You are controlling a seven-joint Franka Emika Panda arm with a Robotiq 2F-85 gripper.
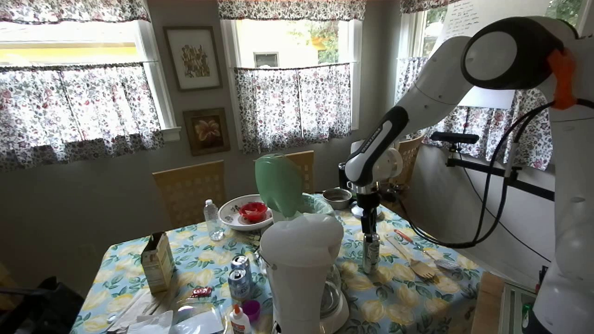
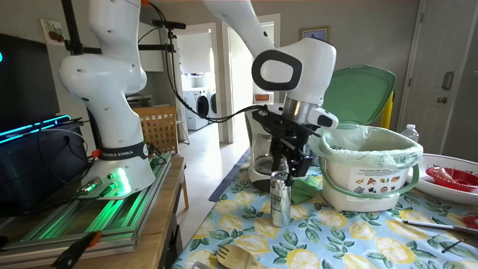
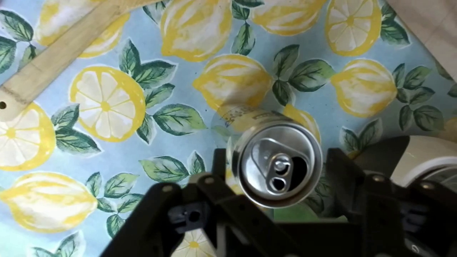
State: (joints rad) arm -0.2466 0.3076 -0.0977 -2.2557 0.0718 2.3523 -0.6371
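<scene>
A robot's hand [image 3: 277, 160] hangs spread astride the rim of a silver cold-brew can [image 2: 281, 203], slim gaps showing on either side. The can stands upright just below, long axis vertical, its top opened, on a lemon-clothed table [image 2: 328, 239]. Farther off, a food-scraps bin [image 2: 338, 173], green lid raised.

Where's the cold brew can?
The cold brew can is right of centre in the wrist view, between the jaws of the gripper; in an exterior view, left of the food-scraps bin.
</scene>
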